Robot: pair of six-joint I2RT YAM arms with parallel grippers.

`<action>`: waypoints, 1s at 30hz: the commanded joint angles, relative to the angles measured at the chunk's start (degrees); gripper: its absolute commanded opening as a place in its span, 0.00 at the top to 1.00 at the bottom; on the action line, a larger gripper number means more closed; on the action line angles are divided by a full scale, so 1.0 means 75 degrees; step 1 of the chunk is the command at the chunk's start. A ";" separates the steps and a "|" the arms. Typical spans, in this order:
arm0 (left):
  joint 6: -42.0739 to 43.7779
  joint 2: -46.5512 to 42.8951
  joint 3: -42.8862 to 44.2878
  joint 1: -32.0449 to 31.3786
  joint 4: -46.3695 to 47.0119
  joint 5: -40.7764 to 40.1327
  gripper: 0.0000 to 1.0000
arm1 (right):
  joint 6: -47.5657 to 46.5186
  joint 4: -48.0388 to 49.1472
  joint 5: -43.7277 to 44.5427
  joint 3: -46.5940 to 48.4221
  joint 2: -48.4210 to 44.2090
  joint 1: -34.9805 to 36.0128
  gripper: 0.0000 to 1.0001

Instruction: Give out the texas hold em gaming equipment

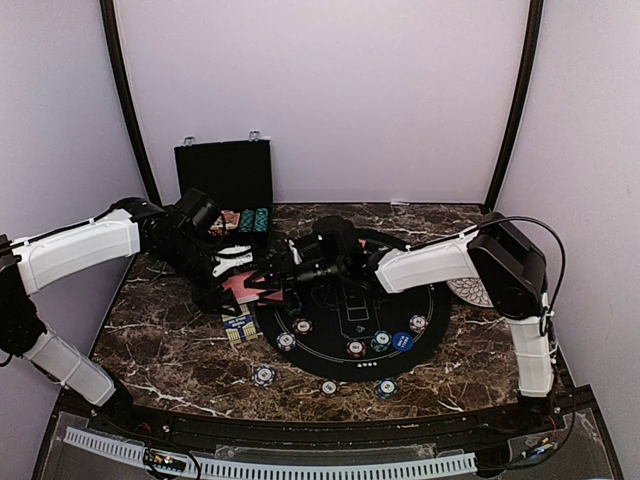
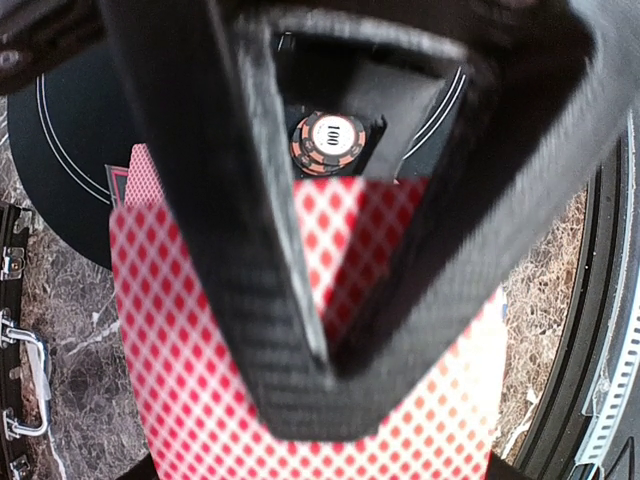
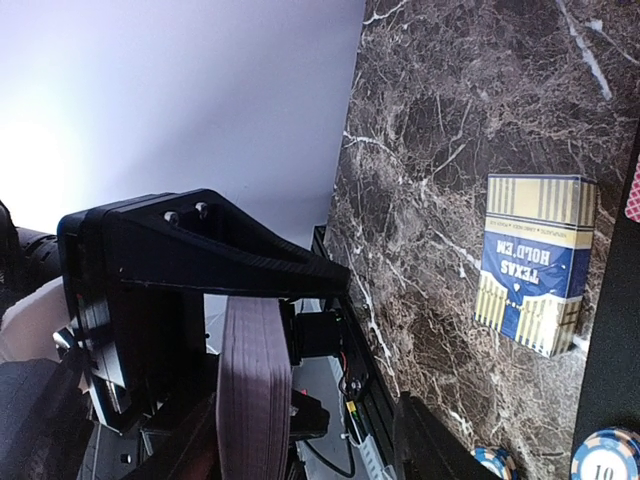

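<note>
Both arms meet over the 9 o'clock rim of the round black felt mat (image 1: 318, 352). The left gripper (image 2: 330, 392) has its fingers drawn into a tight V, and they look clamped on the stack of red-backed playing cards (image 2: 200, 390), held up off the marble. The right gripper (image 1: 297, 262) sits nose to nose with it. Its own fingers barely show, so I can't tell whether they're spread or closed. Seen from the right wrist, the stack is edge-on, with its long axis running 12 to 6. From above, it lies at the right gripper's 9 o'clock, just beside it, so I'd judge the right arm is placed to peel a card off. Striped poker chips (image 1: 355, 348) ring the mat's 6 o'clock arc, and the Texas Hold'em card box (image 3: 540, 262) lies off its 8 o'clock edge.
</note>
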 commanded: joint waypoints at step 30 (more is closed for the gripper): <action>-0.0004 -0.0047 0.0248 0.0008 -0.0010 0.0118 1.00 | 0.0336 0.0454 0.0122 -0.0776 -0.1148 -0.0186 0.91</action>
